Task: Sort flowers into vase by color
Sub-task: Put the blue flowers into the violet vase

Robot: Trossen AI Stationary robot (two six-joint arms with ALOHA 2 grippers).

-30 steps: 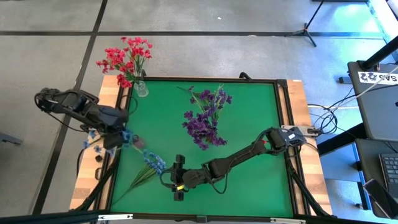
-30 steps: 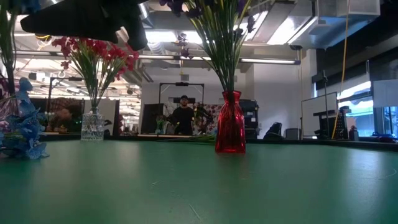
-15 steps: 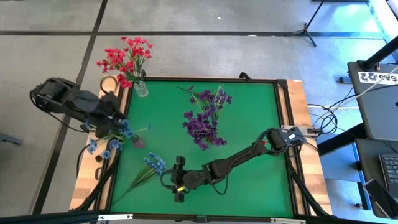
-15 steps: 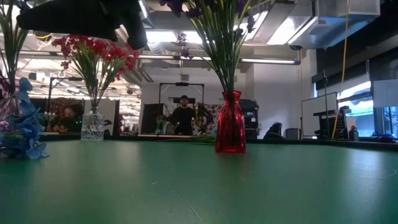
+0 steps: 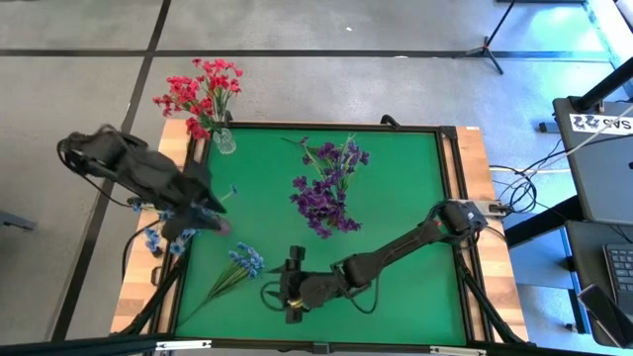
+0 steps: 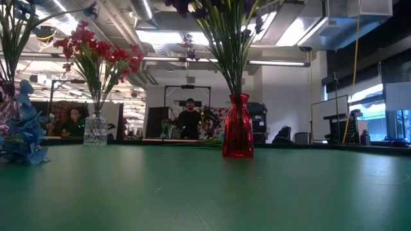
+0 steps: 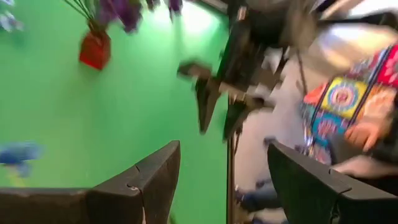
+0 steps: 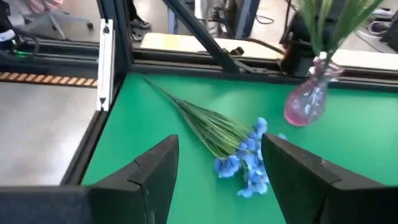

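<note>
Red-pink flowers [image 5: 203,94] stand in a clear vase [image 6: 95,128] at the far left corner. Purple flowers [image 5: 326,188] stand in a red vase [image 6: 237,135] mid-table. A pink vase [image 8: 308,102] near the left edge holds green stems with blue blossoms [image 5: 158,237]. One blue sprig [image 8: 239,152] lies flat on the mat near the front. My left gripper [image 5: 206,196] hangs open above the pink vase, with nothing between its fingers. My right gripper [image 8: 219,142] is open just right of the lying sprig, pointing at its blossoms without touching it.
A raised dark frame [image 8: 106,62] borders the green mat [image 5: 396,158]. Wooden strips lie outside it on both sides. There is free mat on the right half and near the front right. A person stands in the room beyond the far edge [image 6: 189,119].
My left gripper has risen away from the pink vase and tipped, going out of the top of the low view. The blue stems stay in the pink vase, leaning toward the left edge. My right gripper has lifted a little and drawn slightly toward the table's right.
</note>
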